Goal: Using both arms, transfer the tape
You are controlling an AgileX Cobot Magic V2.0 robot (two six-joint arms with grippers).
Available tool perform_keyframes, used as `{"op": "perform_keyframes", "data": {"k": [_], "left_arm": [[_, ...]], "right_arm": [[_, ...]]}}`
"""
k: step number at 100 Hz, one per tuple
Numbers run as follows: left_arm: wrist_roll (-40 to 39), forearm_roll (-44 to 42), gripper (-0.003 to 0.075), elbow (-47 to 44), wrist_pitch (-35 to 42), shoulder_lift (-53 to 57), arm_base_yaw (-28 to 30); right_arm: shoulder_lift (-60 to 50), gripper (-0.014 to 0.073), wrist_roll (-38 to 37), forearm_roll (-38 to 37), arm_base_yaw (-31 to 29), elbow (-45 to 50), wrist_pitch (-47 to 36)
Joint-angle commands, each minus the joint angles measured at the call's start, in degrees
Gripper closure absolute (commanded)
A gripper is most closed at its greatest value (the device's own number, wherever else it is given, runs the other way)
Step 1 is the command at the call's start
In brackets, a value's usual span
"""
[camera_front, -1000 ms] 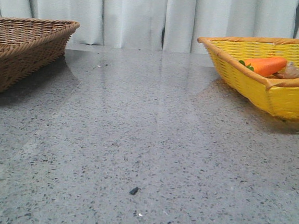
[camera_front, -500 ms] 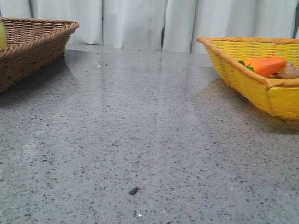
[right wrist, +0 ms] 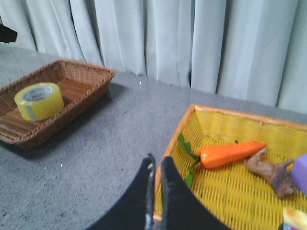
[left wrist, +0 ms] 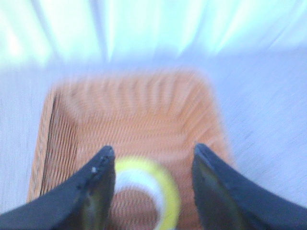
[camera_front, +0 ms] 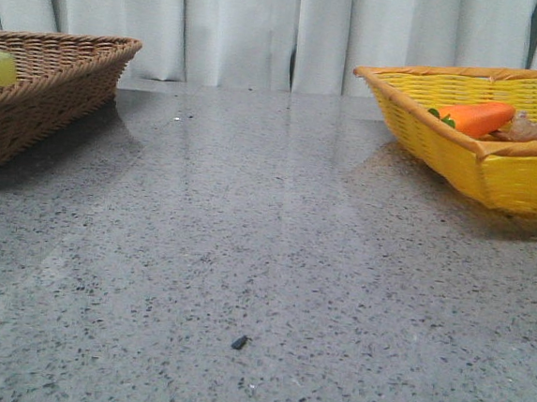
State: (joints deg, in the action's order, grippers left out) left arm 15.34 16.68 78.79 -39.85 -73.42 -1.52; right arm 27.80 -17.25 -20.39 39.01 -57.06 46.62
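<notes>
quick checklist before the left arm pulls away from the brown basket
1. Tape inside the brown basket: ok.
2. Left gripper open, fingers clear of the roll: ok, though the view is blurred.
3. Tape lying settled, not rolling: ok.
4. Right gripper shut and empty: ok.
5. Carrot toy and other items inside the yellow basket: ok.

The tape [right wrist: 39, 101] is a thick roll of bright yellow with a whitish printed inner ring. It lies inside the brown wicker basket [right wrist: 81, 76], at about 10 o'clock on the table, tilted slightly.
</notes>
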Motion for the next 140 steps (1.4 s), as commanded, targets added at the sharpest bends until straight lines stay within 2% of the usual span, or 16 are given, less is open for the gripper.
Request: {"op": "perform_keyframes", "data": {"k": [1, 14, 25, 40, 59, 71, 88, 95, 106, 124, 140], "left_arm": [[2.4, 1.9, 0.0438, -4.8, 9.8, 9.6, -4.1], [2.7, 1.8, 0.0456, -18.1, 17.1, 22.5, -10.0], [2.7, 1.8, 0.0461, -31.3, 20.6, 34.1, -13.3], [2.7, 0.9, 0.0461, -47.7, 22.9, 50.1, -13.9], [2.7, 0.6, 0.0461, -60.1, 25.2, 66.2, -13.8], [2.7, 0.6, 0.0461, -63.7, 25.2, 70.9, -13.8], [2.7, 1.1, 0.0468, -64.6, 26.1, 71.2, -13.8], [2.7, 2.1, 0.0537, -64.4, 28.1, 71.2, -13.8], [2.7, 2.4, 0.0743, -64.4, 29.7, 71.2, -13.8], [2.6, 2.8, 0.0741, -64.5, 27.7, 71.2, -13.8], [2.6, 6.8, 0.0741, -64.5, 27.7, 71.2, -13.8]], "right_arm": [[-4.5, 0.0660, 0.1, -3.6, -0.2, 2.8, -9.1], [-13.6, 0.0660, 0.1, -7.8, -0.2, 10.6, -17.0], [-19.2, 0.0660, 0.1, -9.1, -0.2, 14.8, -17.9], [-23.7, 0.0660, 0.1, -9.1, -0.2, 17.3, -17.8], [-24.0, 0.0660, 0.1, -9.1, -0.2, 17.5, -17.7], [-24.0, 0.0660, 0.1, -9.1, -0.2, 17.5, -17.8], [-24.0, 0.0660, 0.1, -9.1, -0.2, 17.5, -17.8], [-24.0, 0.0660, 0.1, -9.1, -0.2, 17.5, -17.8], [-24.0, 0.0660, 0.1, -9.1, -0.2, 17.5, -17.8], [-24.0, 0.0660, 0.1, -9.1, -0.2, 17.5, -17.8], [-24.0, 0.0660, 0.1, -9.1, -0.2, 17.5, -17.8]]}}
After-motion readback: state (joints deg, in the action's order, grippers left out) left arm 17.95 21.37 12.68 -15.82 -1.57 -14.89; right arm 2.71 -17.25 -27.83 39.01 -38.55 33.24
